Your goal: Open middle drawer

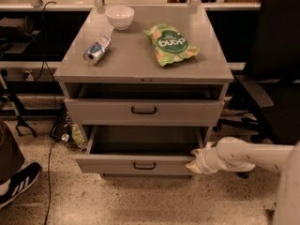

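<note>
The middle drawer (108,164) is a grey drawer with a small dark bar handle (144,165) at its centre. It stands pulled out from the grey cabinet, and its dark inside (145,139) shows with nothing in it. My gripper (194,159) is at the right end of this drawer's front, touching or hooked on its right corner. My white arm (248,156) reaches in from the right. The top drawer (103,111) sits above and sticks out a little. The bottom drawer is hidden under the open one.
On the cabinet top (136,60) are a white bowl (120,17), a lying can (97,50) and a green snack bag (171,43). A black office chair (276,78) stands close on the right. A person's shoe (16,184) and cables (47,74) are on the left.
</note>
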`<state>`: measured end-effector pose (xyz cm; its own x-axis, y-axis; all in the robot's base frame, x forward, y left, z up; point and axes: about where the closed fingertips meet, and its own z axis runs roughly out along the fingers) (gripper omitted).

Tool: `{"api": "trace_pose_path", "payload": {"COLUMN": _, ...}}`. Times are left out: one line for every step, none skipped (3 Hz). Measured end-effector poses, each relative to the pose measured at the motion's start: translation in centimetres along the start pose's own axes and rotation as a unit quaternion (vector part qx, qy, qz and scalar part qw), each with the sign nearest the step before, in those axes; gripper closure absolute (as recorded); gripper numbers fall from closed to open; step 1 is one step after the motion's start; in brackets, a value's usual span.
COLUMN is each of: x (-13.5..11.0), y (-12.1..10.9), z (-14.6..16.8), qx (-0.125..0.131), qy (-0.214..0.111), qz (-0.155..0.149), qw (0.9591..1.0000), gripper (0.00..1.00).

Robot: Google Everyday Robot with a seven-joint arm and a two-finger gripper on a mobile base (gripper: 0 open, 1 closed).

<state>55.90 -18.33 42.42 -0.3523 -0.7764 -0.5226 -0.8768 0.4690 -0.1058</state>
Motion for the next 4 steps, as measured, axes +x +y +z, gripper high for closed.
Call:
{"api": "trace_pose_path", "payload": {"x": 0.1, "y": 0.7, "z": -0.6, "qx": 0.005, "qy": 0.002, "qz": 0.004, "qw": 1.0000, "gripper": 0.44}}
{"api": "trace_pose_path", "payload": {"x": 0.1, "y": 0.7, "z": -0.6, "qx": 0.005, "qy": 0.002, "qz": 0.004, "qw": 1.0000, "gripper": 0.13}}
{"api": "trace_pose_path", "payload": {"x": 0.1, "y": 0.8, "z": -0.4, "qx": 0.003, "qy": 0.002, "qz": 0.004, "qw": 1.0000, "gripper": 0.00}}
{"api": "trace_pose_path", "payload": {"x": 1.9, "y": 2.1, "z": -1.5, "qx": -0.006, "qy": 0.007, "qz": 0.033, "qw": 0.9994, "gripper": 0.00}}
